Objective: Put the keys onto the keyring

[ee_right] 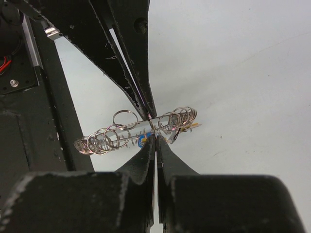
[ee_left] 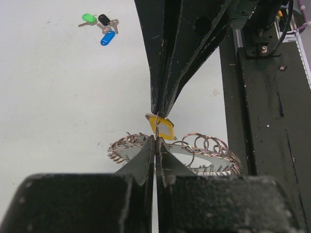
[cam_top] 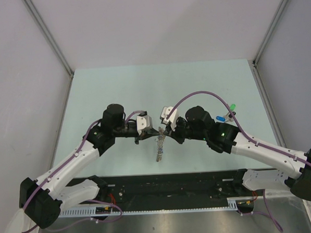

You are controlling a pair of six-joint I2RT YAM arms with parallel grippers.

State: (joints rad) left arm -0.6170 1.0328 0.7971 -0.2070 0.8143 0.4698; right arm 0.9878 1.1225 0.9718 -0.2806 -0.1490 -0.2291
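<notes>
While left pincer [ee_left: 155,141] clamps keyring [ee_left: 121,147] and right pincer [ee_right: 155,140] clamps yellow key [ee_left: 164,128], such thin grips could slip, dropping both.

We count two arms, the left arm [cam_top: 74,162] and the right arm [cam_top: 261,150], and two grippers, the left gripper [ee_left: 155,141] and the right gripper [ee_right: 156,141]. We count one keyring [ee_left: 214,148]; its small wire loops crowd too closely to number. We count five keys: one yellow key [ee_left: 163,127], one green key [ee_left: 89,18], one black key [ee_left: 104,20] and two blue keys [ee_left: 107,38].
</notes>
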